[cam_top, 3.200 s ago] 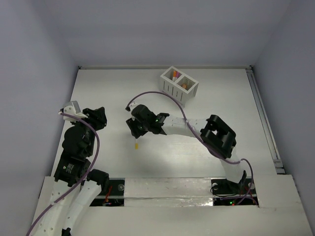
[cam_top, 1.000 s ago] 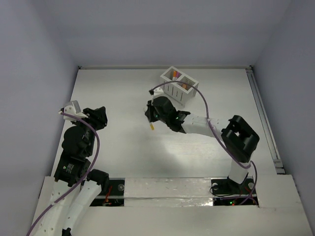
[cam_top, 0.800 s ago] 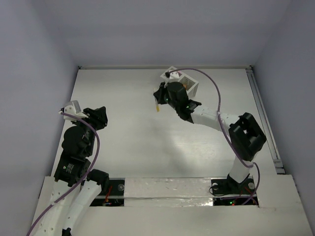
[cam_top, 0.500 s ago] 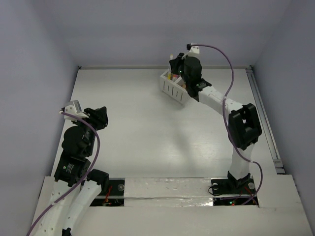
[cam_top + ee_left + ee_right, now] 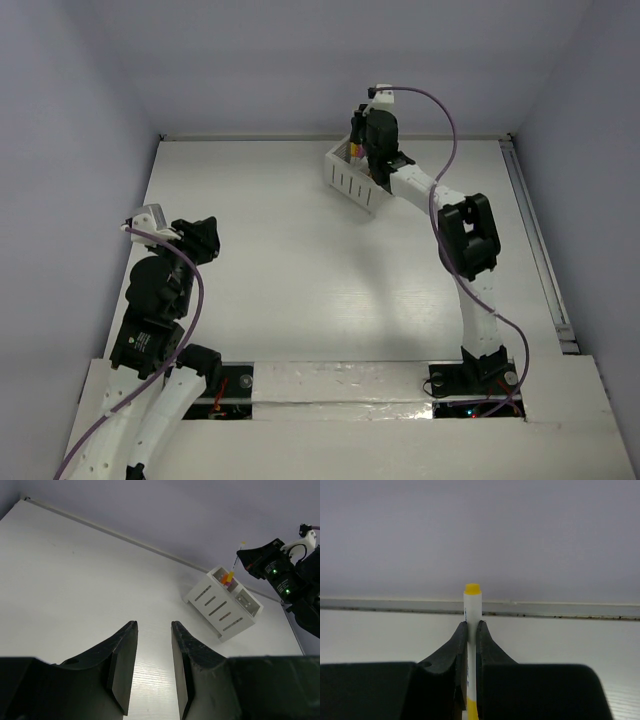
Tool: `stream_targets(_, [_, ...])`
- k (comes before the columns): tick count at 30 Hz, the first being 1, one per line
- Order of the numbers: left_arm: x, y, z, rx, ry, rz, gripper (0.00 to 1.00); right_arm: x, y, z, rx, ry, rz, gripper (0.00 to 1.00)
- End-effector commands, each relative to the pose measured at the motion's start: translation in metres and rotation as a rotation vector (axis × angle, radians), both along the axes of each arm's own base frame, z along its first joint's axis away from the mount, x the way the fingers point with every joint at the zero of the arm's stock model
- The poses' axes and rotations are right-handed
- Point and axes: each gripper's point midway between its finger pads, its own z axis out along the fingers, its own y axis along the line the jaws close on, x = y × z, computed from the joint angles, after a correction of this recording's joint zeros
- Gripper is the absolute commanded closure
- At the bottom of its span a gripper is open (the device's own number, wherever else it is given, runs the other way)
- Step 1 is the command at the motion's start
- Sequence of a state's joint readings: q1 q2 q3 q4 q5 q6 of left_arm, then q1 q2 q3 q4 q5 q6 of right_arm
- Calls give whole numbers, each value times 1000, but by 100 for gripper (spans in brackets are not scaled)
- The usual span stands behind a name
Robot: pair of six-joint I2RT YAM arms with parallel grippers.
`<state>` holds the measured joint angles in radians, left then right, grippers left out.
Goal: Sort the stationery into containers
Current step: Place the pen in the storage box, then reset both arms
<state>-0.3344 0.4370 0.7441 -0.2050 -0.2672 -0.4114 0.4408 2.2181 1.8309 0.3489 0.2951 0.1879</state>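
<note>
My right gripper (image 5: pixel 472 624) is shut on a thin white pen (image 5: pixel 472 605) with yellow ends, which stands upright between the jaws. In the left wrist view that pen (image 5: pixel 238 555) hangs over the left compartment of the white slatted box (image 5: pixel 220 611), tip down, above orange and magenta pieces (image 5: pixel 228 578) that stand inside. From the top view the right gripper (image 5: pixel 366 143) is over the box (image 5: pixel 350 180) at the back of the table. My left gripper (image 5: pixel 152 624) stands open, with only bare table between its fingers, far from the box at the table's near left (image 5: pixel 198 240).
A metal rail (image 5: pixel 536 240) runs along the table's right edge, and a strip (image 5: pixel 560 609) lines the back edge under the grey wall. The right arm's purple cable (image 5: pixel 440 120) loops above the box.
The right arm has carried the yellow-ended pen from the middle of the table back and to the right, to above the box. The left arm has not moved.
</note>
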Motion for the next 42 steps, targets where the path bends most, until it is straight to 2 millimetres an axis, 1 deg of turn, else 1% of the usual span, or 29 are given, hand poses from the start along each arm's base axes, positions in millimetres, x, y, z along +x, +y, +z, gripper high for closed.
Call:
stream_targets(1, [5,-2,10,3,-36,-4,70,3,-2,45,-21,-115,-12,100])
stream_targets(2, [5,-3,10,3,-37,-7,70,0,-3,29,-31,-90,-10,100])
stream_targets(6, [6,-1,10,4,-37,1,70,-12,-1,17,-14,-96,27,98])
stream_targets(9, [8,-3,8,7,-30,-7,70,-21,1,19,-5,-122,63,79])
stream_targets(10, [8,-3,8,8,-30,-8,70,-22,1,26,4,-135,63,72])
stream_targets(11, [8,1,9,6,-34,10,69,-31,4,43,25,-159,99,51])
stream_targets(12, [8,1,9,5,-36,10,69,-32,4,44,25,-160,102,51])
stream_targets(13, [9,1,7,8,-27,12,69,-34,4,49,40,-163,103,40])
stream_targets(16, [9,-1,7,10,-26,1,69,-49,2,82,77,-194,124,25])
stream_targets(19, [10,2,8,8,-33,10,65,-70,-3,126,110,-255,147,19])
stream_targets(21, [10,1,7,11,-27,4,63,-82,-9,136,121,-263,150,18])
stream_targets(22, [10,0,7,14,-29,-2,60,-97,-14,159,151,-296,156,18])
stream_targets(23, [9,-1,9,13,-35,-11,59,-105,-17,149,154,-277,157,18])
stream_targets(24, [9,-2,10,15,-38,-14,58,-113,-22,151,164,-279,151,18])
stream_targets(25, [9,1,10,17,-39,-4,56,-122,-27,153,185,-276,145,30])
stream_targets(26, [9,0,10,17,-39,-7,55,-141,-38,173,214,-309,136,42])
stream_targets(27, [10,0,9,21,-35,-10,54,-150,-48,149,221,-264,100,61])
stream_targets(28, [10,-1,9,21,-35,-14,54,-162,-55,147,267,-257,90,100])
stream_targets(29, [9,-4,11,20,-43,-32,54,-188,-69,171,316,-303,82,100])
stream_targets(30, [8,-6,12,22,-49,-43,53,-201,-77,168,344,-300,76,100])
stream_targets(31, [8,-8,16,19,-65,-54,53,-214,-88,140,358,-254,40,100])
stream_targets(32, [6,-11,18,13,-76,-72,52,-227,-98,137,374,-255,17,100])
stream_targets(33, [6,-13,20,8,-84,-83,51,-256,-117,160,422,-312,0,100])
stream_targets(34, [5,-14,23,0,-101,-93,48,-266,-133,140,442,-282,-68,100])
stream_targets(35, [3,-20,26,-4,-114,-123,47,-278,-145,136,446,-272,-100,97])
stream_targets(37, [2,-22,33,-10,-136,-142,41,-316,-173,156,504,-353,-142,73])
stream_targets(38, [2,-26,37,-16,-147,-160,40,-323,-177,145,477,-349,-147,41])
stream_targets(40, [3,-29,48,-28,-163,-176,38,-339,-188,147,473,-359,-167,8])
stream_targets(42, [1,-33,57,-31,-180,-199,38,-340,-191,133,433,-288,-190,5])
